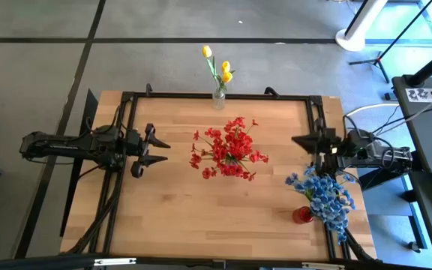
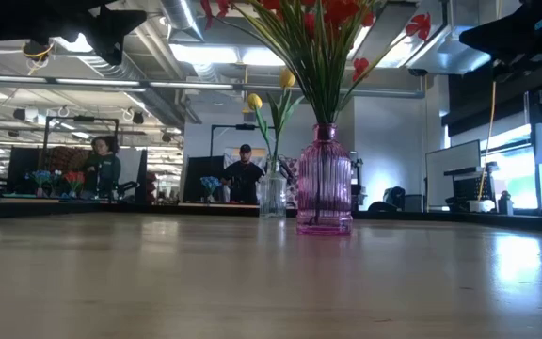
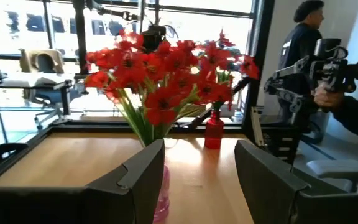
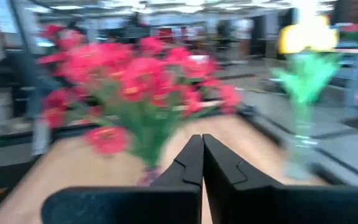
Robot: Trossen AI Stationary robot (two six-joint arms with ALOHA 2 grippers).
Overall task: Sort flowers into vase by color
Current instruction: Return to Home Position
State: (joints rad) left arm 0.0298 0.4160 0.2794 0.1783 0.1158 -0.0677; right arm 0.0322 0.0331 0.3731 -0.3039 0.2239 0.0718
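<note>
My left pincer (image 1: 163,151) hangs spread at nine o'clock over the table (image 1: 171,217), and my right pincer (image 1: 297,140) is pressed together at three. Red flowers (image 1: 227,150) stand mid-table in a pink vase (image 2: 324,179). Yellow tulips (image 1: 217,66) stand at twelve, and blue flowers (image 1: 325,196) in a red vase (image 1: 301,215) at five.

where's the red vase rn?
High view, lower right: the red vase stands by the table's right edge, holding the blue flowers, near the right gripper.

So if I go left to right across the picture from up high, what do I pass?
The left gripper, open → red flowers → blue flowers in the red vase. The yellow tulips line up with the red flowers and the right gripper with the blue ones, so they are left out.
</note>
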